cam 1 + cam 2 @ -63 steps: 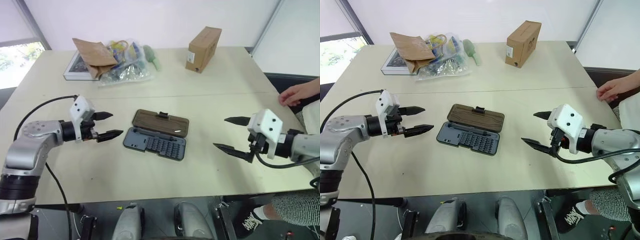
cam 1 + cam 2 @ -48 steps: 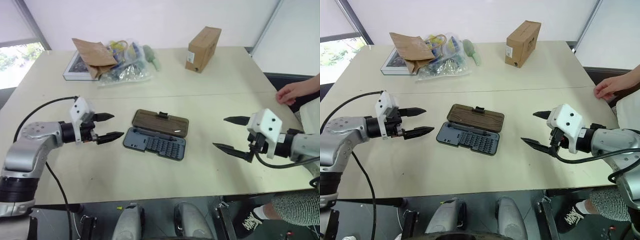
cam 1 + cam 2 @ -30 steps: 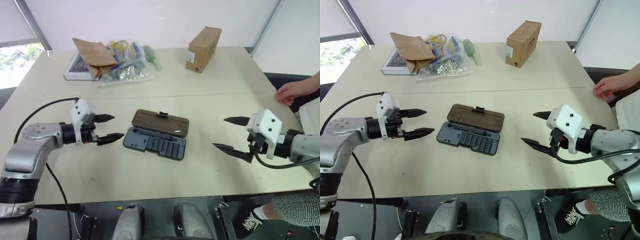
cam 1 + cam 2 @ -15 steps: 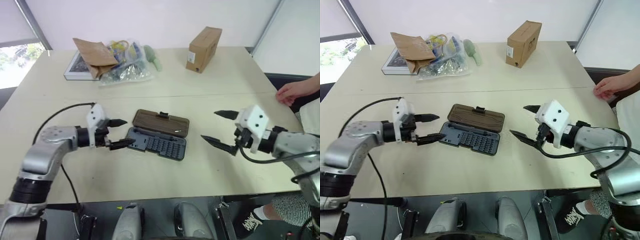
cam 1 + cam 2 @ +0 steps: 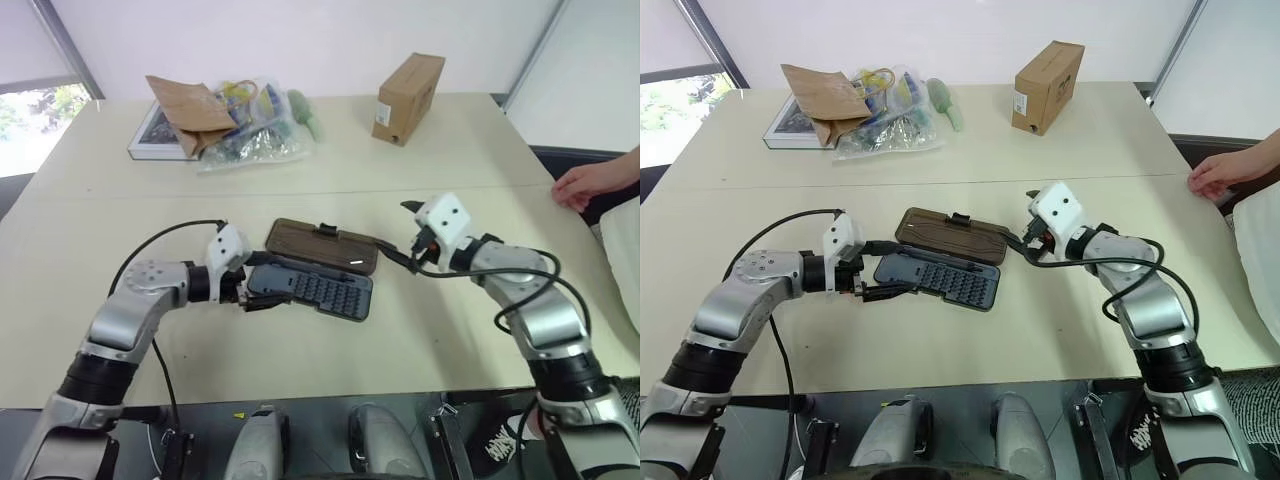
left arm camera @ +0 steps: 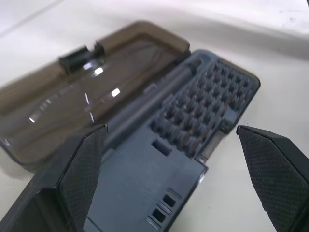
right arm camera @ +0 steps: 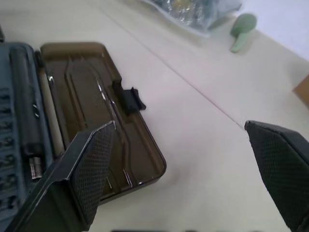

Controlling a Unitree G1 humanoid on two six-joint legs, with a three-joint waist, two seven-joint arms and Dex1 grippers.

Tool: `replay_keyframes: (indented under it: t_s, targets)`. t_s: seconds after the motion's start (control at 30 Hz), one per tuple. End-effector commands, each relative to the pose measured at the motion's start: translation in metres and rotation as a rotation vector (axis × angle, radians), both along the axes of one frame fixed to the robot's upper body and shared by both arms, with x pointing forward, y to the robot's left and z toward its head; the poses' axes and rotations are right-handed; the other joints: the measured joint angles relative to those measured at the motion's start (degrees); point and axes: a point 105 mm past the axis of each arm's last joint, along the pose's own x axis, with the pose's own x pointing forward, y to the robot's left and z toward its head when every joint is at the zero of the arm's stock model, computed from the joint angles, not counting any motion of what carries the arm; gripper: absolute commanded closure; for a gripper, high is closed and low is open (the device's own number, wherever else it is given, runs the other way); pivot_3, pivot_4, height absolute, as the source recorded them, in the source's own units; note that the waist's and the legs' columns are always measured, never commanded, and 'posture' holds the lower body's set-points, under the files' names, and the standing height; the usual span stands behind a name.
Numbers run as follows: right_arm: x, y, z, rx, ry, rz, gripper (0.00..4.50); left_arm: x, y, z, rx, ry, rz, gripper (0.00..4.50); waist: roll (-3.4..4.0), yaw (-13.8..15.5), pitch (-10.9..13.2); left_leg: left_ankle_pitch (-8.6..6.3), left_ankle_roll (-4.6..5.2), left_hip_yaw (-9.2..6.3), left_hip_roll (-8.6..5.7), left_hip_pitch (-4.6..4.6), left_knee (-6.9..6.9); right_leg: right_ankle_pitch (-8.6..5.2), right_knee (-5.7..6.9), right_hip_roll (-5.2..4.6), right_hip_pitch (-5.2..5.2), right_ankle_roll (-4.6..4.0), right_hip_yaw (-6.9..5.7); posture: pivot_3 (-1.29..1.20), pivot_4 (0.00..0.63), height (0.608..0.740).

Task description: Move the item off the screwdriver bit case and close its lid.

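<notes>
The screwdriver bit case lies open in the middle of the table, its slate-grey tray (image 5: 312, 291) toward me and its brown lid (image 5: 320, 244) flat behind it. A black latch (image 7: 129, 99) sits on the lid's far edge. A tiny pale glint of light shows on the lid's right part near the hinge. My left gripper (image 5: 262, 280) is open at the tray's left end, its fingers (image 6: 72, 179) straddling that end just above it. At the lid's right end, my right gripper (image 5: 395, 230) is open and apart from the lid.
A cardboard box (image 5: 407, 85) stands at the back right. A brown paper bag and a clear plastic bag of odds (image 5: 225, 120) lie at the back left on a book. A person's hand (image 5: 595, 182) rests at the table's right edge.
Both arms have swung inward to the case. The left gripper moved right to the tray's left end, and the right gripper moved left and forward to the lid's right end. Both stay open.
</notes>
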Motion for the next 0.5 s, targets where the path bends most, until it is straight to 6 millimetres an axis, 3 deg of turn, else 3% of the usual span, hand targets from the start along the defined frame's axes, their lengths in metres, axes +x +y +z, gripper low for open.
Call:
replay_keyframes:
  t_s: [0.03,0.27,0.5]
  targets:
    - [0.008,0.007,0.008,-0.007,-0.049,0.029,0.01,0.001,0.002,0.003,0.006,-0.027,0.0,0.04,0.0,-0.04,0.0,0.0,0.0,0.0,0.0,0.0,0.0,0.01,0.0,0.0,0.0,0.03,0.0,0.0,0.15,0.74]
    - [0.016,0.014,0.004,-0.032,-0.052,0.065,0.01,0.002,0.002,-0.001,-0.01,-0.029,0.031,0.04,0.0,-0.07,0.0,0.0,0.0,-0.01,0.0,0.0,0.0,0.03,0.02,0.0,-0.01,0.04,0.0,0.0,0.15,0.74]
    - [0.012,0.022,0.001,-0.025,-0.035,0.102,0.01,0.002,0.006,0.004,-0.021,-0.054,0.078,0.04,0.01,-0.07,0.0,0.0,0.0,-0.03,0.01,0.0,0.0,0.05,0.04,-0.01,-0.01,0.08,0.0,0.0,0.15,0.74]
